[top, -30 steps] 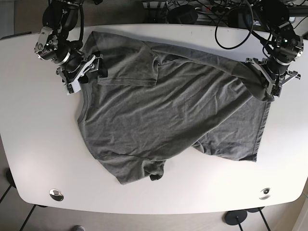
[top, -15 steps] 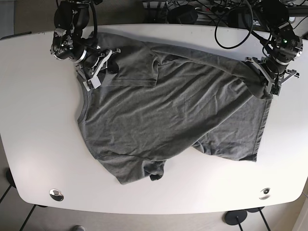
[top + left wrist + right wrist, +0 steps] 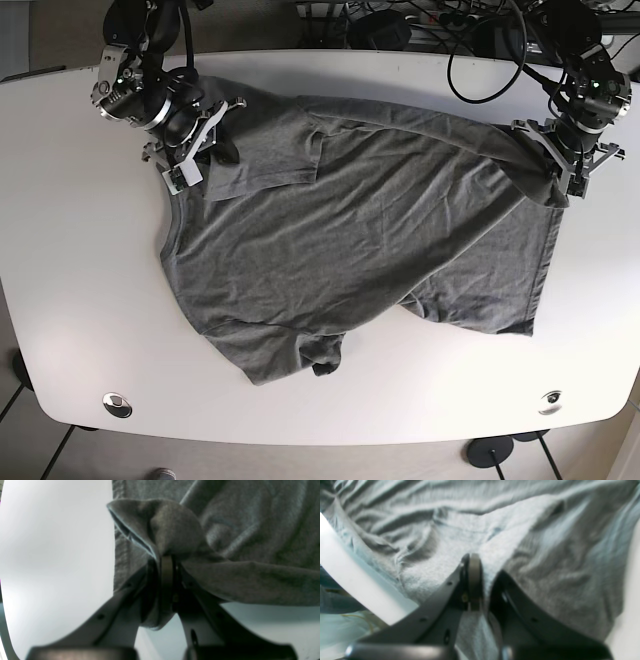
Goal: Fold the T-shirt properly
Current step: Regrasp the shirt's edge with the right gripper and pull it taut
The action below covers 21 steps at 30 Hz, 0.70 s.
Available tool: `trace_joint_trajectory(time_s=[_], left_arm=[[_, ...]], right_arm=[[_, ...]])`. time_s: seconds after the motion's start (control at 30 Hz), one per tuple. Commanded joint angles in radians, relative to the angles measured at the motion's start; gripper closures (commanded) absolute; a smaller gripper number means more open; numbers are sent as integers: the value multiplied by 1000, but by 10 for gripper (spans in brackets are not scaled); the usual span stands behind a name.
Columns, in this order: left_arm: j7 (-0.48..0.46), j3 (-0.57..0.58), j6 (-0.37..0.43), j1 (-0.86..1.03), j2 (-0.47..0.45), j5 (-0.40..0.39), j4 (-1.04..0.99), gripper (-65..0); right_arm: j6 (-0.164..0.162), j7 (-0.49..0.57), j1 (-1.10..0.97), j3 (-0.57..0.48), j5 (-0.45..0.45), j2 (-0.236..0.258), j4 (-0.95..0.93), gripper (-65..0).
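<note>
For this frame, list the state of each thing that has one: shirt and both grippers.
T-shirt: unfolded, wrinkled, spread on the table, one edge lifted.
Left gripper: shut on a bunched fold of T-shirt.
Right gripper: down on the T-shirt with cloth between its fingers; closure unclear.

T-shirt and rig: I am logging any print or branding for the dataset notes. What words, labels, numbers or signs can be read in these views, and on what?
None can be read.
T-shirt: plain grey, no print or tag legible in any view.
Left hand and right hand: no markings show; both wrist views are blurred.
Table: bare white, no lettering.
</note>
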Motion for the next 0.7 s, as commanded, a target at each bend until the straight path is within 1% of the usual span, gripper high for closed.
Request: trace_joint_trajectory(time_s=[0.03, 0.13, 0.27, 0.33, 0.43, 0.53, 0.57, 0.63, 0.7], left_arm=[[-15, -11, 2, -38, -13, -8, 19, 0], [-15, -12, 2, -89, -15, 0, 13, 0], [-15, 11, 2, -126, -16, 0, -5, 0], [-15, 40, 2, -159, -23, 0, -79, 0], [-15, 39, 2, -211, -32, 1, -193, 0], [-19, 65, 2, -239, -66, 1, -286, 0], [-22, 68, 2, -248, -85, 13, -324, 0], [-58, 68, 2, -254, -96, 40, -364, 0], [-114, 68, 2, -250, -112, 66, -397, 0]], right_arm=[[2, 16, 27, 4, 16, 22, 21, -14], [2, 12, 112, 4, 1, 26, 17, -14], [3, 12, 199, -2, -97, 20, 3, -14], [9, 12, 250, -2, -123, 19, -60, -14], [11, 16, 311, -2, -129, 25, -154, -14], [14, 16, 363, -2, -134, 26, -235, -16], [14, 18, 383, -2, -136, 29, -270, -16], [12, 18, 394, -2, -134, 43, -287, -16], [9, 18, 396, -2, -134, 46, -287, -16]])
